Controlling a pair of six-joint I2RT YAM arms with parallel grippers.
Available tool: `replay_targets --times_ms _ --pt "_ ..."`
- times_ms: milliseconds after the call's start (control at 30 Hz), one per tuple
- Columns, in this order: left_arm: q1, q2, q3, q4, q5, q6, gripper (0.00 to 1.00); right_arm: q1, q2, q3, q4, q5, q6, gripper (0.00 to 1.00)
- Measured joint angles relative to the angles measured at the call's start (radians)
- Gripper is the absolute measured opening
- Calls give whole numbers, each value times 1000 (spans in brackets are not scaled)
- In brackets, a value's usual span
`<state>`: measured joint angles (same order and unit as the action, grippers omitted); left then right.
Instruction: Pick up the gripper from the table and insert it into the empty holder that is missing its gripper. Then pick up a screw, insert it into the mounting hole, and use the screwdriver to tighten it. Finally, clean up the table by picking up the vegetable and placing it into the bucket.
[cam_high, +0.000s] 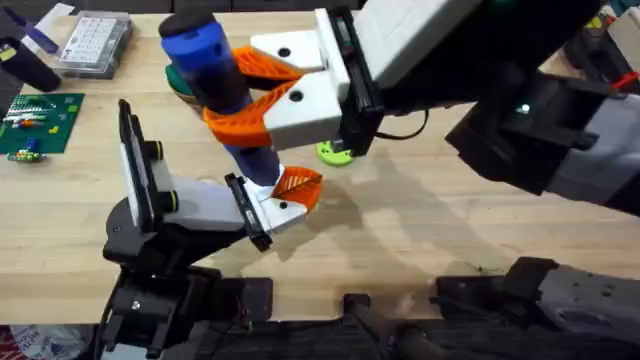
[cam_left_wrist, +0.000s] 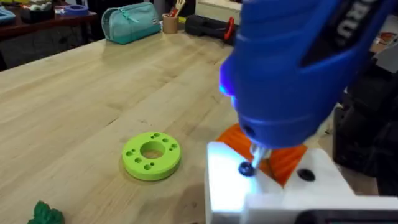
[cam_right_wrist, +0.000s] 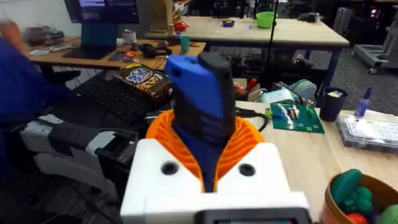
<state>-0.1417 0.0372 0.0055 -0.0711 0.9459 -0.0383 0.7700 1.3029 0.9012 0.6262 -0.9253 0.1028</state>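
Currently, blue powered screwdriver (cam_high: 215, 85) is gripped between orange ribbed pads (cam_high: 240, 122) of right gripper (cam_high: 262, 92), jaws closed on its body. Bit tip (cam_left_wrist: 247, 167) is set on screw in white holder (cam_high: 272, 208). Orange ribbed gripper (cam_high: 298, 185) is seated in holder, just beside bit. Lime-green ring (cam_high: 335, 152) lies on wooden table (cam_high: 420, 215), near holder. Dark-green vegetable (cam_left_wrist: 46, 213) lies near ring. Left gripper jaws are closed.

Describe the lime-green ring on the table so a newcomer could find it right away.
Start from the blue screwdriver held upright over the wooden table. Just beyond its tip, on bare wood, lies the lime-green ring. It is a flat disc with one big centre hole and small holes around it, unlike the leafy dark-green vegetable.
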Motion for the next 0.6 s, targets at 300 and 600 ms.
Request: replay_targets --times_ms 300,600 --pt "0 0 0 0 0 0 11 0 0 0 -26 1 -22 55" --pt "0 0 0 0 0 0 11 0 0 0 -29 10 -26 56"
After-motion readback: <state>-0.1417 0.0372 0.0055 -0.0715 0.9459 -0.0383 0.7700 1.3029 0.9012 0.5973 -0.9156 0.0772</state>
